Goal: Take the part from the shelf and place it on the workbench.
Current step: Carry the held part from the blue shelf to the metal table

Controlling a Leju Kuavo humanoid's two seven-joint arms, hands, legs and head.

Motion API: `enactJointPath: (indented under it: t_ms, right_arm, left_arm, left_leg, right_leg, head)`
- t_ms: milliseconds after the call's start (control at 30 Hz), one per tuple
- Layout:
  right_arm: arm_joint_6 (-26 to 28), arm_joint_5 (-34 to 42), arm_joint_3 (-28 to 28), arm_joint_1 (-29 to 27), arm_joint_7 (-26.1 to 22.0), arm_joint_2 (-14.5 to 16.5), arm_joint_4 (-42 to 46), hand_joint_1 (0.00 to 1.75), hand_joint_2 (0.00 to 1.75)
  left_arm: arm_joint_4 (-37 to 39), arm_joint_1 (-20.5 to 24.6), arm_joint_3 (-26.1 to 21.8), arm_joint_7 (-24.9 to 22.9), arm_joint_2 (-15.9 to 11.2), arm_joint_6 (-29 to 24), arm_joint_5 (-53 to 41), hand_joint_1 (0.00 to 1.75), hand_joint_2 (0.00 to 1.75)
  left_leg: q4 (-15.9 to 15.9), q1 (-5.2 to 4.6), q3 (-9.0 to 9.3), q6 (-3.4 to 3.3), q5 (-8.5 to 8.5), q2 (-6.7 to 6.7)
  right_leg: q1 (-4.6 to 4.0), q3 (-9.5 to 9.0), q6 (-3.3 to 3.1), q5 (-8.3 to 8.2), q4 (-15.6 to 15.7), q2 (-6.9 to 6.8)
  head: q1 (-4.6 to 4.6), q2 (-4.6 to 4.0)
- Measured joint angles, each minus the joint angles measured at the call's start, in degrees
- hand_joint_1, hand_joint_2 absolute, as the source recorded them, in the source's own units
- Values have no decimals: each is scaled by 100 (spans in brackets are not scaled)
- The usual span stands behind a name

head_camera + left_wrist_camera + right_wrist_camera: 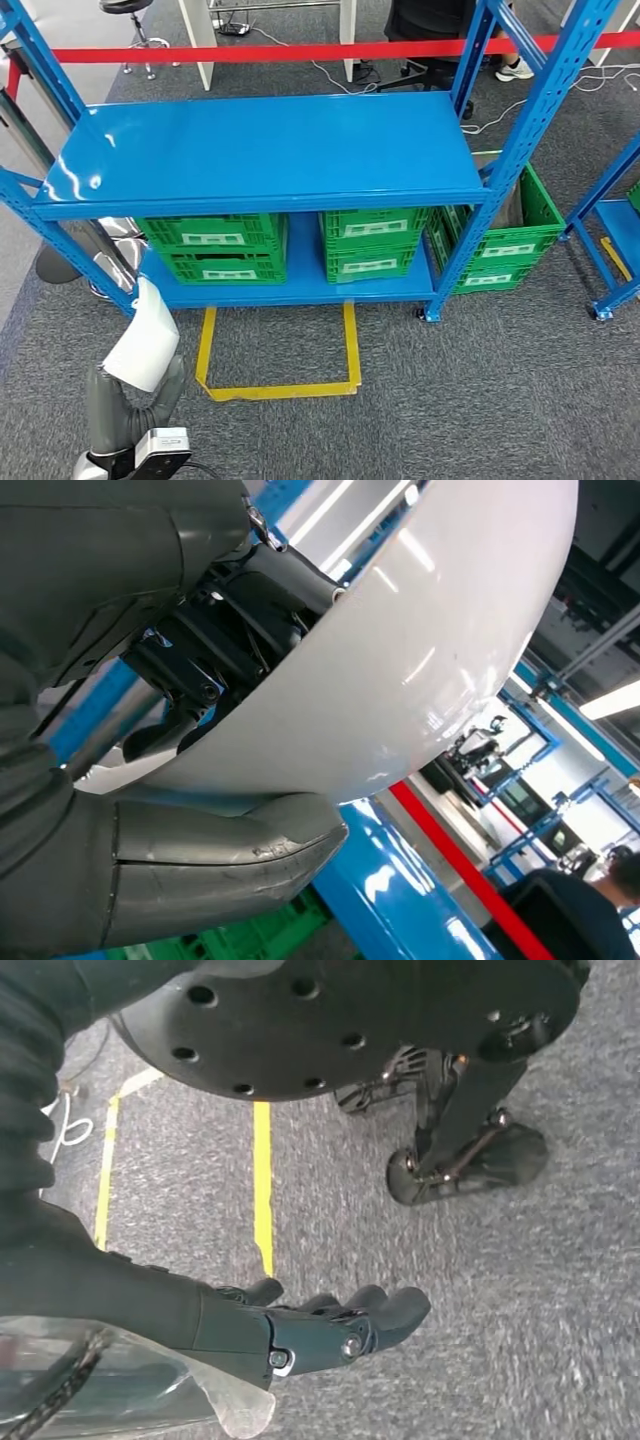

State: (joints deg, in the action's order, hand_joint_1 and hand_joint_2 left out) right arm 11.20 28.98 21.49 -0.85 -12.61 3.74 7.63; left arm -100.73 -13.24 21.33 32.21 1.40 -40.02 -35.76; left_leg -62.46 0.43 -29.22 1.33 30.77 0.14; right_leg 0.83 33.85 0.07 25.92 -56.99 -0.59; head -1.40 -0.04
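The left hand (124, 405) grips a curved white part (145, 343), held low in front of the blue shelf (256, 150). The right hand (332, 1325) hangs over grey carpet (528, 1310) with fingers loosely apart, holding nothing. Green crates (219, 247) sit on the shelf's lower level, behind yellow floor tape (279, 390).

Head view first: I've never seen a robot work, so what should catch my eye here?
The big blue shelf fills the middle, its top board bare, with green crates on the lower level. At lower left, the robot's left hand holds a curved white part. Yellow tape marks a box on the grey carpet in front of the shelf.
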Motion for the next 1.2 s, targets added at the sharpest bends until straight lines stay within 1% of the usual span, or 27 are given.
enactJointPath:
  t_ms: [33,67,167,200,233,300,333,367,400,433,500,533,567,600,633,667,700,733,767,833,867,900,933,1000,1067,1133,1200]
  right_arm:
    - [0,-1,7,5,-3,11,0,0,175]
    - [1,-1,10,9,-5,18,0,0,175]
    - [5,2,13,5,-13,22,-3,0,175]
    - [6,3,13,1,-14,22,-5,0,175]
    - [7,4,14,-2,-16,22,-7,0,175]
    - [3,4,15,7,-19,21,-9,0,175]
    - [-3,1,16,13,-19,21,-9,0,175]
    - [-11,-4,21,18,-15,21,-9,0,175]
    - [-20,-13,32,23,-4,21,-9,0,175]
    - [-28,-29,47,29,18,22,-9,0,175]
    - [-43,-80,95,42,78,22,-9,0,175]
    - [-48,-113,126,49,101,26,-9,0,175]
    - [-52,-148,159,53,115,32,-9,0,175]
    - [-41,-178,193,60,122,49,-9,0,175]
    - [-10,-206,227,67,132,75,-9,0,175]
    - [41,-234,261,74,145,113,-9,0,175]
    - [105,-265,296,84,160,156,-9,0,175]
    - [161,-305,333,91,177,199,-8,0,175]
    - [199,-355,376,98,188,239,-7,0,175]
    - [229,-455,466,112,184,296,-1,0,175]
    - [235,-498,510,127,176,314,2,0,175]
    - [238,-540,553,146,168,328,3,0,175]
    - [238,-576,595,164,165,337,4,0,175]
    - [236,-658,688,197,173,343,8,0,175]
    - [230,-732,770,228,198,346,13,0,175]
    - [222,-797,850,256,236,356,16,0,175]
    - [220,-861,932,265,270,364,17,0,175]
  left_arm:
    - [-15,-9,-16,4,8,0,0,175,175]
    - [-28,-20,-31,8,15,-1,-1,175,175]
    - [-50,-52,-61,19,32,-2,-2,175,175]
    - [-53,-56,-66,21,39,-2,-2,175,175]
    - [-56,-57,-69,22,47,-2,-2,175,175]
    - [-58,-64,-80,24,63,-2,-2,175,175]
    - [-58,-69,-87,26,69,-2,-2,175,175]
    - [-58,-78,-97,31,73,-2,-3,175,175]
    - [-59,-93,-111,37,78,-2,-9,175,175]
    - [-65,-118,-132,46,83,-2,-19,175,175]
    - [-102,-192,-190,62,95,-2,-61,175,175]
    - [-140,-234,-227,70,103,-3,-88,175,175]
    - [-180,-275,-265,79,110,-3,-114,175,175]
    - [-224,-316,-307,88,120,-4,-133,175,175]
    - [-269,-363,-356,95,130,-4,-146,175,175]
    - [-311,-411,-411,99,137,-4,-151,175,175]
    - [-358,-463,-471,97,142,-4,-150,175,175]
    - [-405,-512,-536,90,146,-4,-147,175,175]
    - [-453,-555,-600,78,148,-4,-143,175,175]
    - [-543,-642,-719,51,155,-4,-138,175,175]
    - [-585,-691,-777,44,163,-4,-138,175,175]
    - [-626,-745,-838,44,178,-4,-137,175,175]
    - [-666,-800,-900,52,199,-4,-132,175,175]
    - [-749,-897,-1037,80,256,-4,-102,175,175]
    - [-813,-970,-1165,122,330,-4,-58,175,175]
    - [-852,-1034,-1275,181,411,-5,-28,175,175]
    - [-875,-1104,-1374,255,507,-6,-9,175,175]
  left_leg:
    - [372,-7,233,-28,0,-5]
    - [615,-17,366,-59,33,-10]
    - [709,-37,310,-197,-26,-5]
    - [710,-34,257,-253,-84,7]
    - [720,-29,191,-303,-152,19]
    - [717,-44,19,-362,-290,29]
    - [712,-59,-79,-374,-365,29]
    - [704,-76,-182,-380,-441,29]
    - [692,-93,-285,-381,-513,30]
    - [676,-107,-387,-376,-581,30]
    - [630,-128,-550,-354,-692,29]
    - [601,-139,-607,-336,-738,29]
    - [581,-146,-640,-314,-787,31]
    - [571,-147,-660,-285,-837,34]
    - [570,-146,-675,-253,-891,36]
    - [566,-136,-691,-219,-919,28]
    - [526,-127,-719,-181,-851,16]
    - [395,-117,-760,-142,-660,4]
    - [153,-99,-817,-104,-365,-7]
    - [-583,-67,-932,-40,228,-8]
    - [-906,-53,-951,-18,339,-8]
    - [-1085,-41,-907,-4,294,-8]
    - [-1056,-29,-777,4,143,-8]
    - [-409,-12,-256,-8,-109,-10]
    - [370,-20,236,-65,-54,-14]
    - [638,-43,342,-137,19,-15]
    - [660,-36,232,-227,-67,6]
  right_leg:
    - [-6,39,31,-40,-16,2]
    - [-11,64,66,-84,-23,4]
    - [-1,114,179,-171,-19,16]
    - [4,161,208,-61,-93,25]
    - [6,237,229,162,-276,36]
    - [4,435,254,776,-946,47]
    - [0,507,261,1003,-1327,49]
    - [-6,519,261,1082,-1608,50]
    - [-13,446,250,1016,-1724,50]
    - [-22,274,229,852,-1642,50]
    - [-49,-337,162,567,-948,51]
    - [-64,-712,130,590,-443,52]
    - [-82,-979,102,664,-41,54]
    - [-98,-1138,78,742,229,56]
    - [-108,-1188,51,775,366,57]
    - [-103,-1128,17,734,364,47]
    - [-93,-1076,-24,678,364,37]
    - [-81,-1013,-65,613,364,21]
    - [-69,-936,-96,546,361,4]
    - [-73,-767,-121,418,332,-11]
    - [-73,-682,-117,359,301,-15]
    - [-72,-588,-110,307,259,-16]
    - [-70,-492,-101,263,204,-15]
    - [-71,-304,-68,200,82,-10]
    - [-85,-182,-12,141,-9,-1]
    - [-88,-106,57,52,-35,4]
    - [-75,-35,131,71,-72,14]
  head:
    - [-5,0]
    - [-4,0]
    - [5,0]
    - [-1,0]
    - [-10,0]
    - [-31,0]
    - [-36,0]
    - [-37,0]
    - [-37,0]
    - [-37,0]
    - [-36,0]
    - [-35,0]
    - [-35,0]
    - [-37,0]
    - [-38,0]
    - [-41,0]
    - [-39,0]
    - [-29,0]
    - [-21,0]
    - [-5,0]
    - [-4,0]
    - [-2,0]
    - [-3,0]
    - [-3,0]
    - [-9,0]
    - [-11,0]
    - [-8,0]
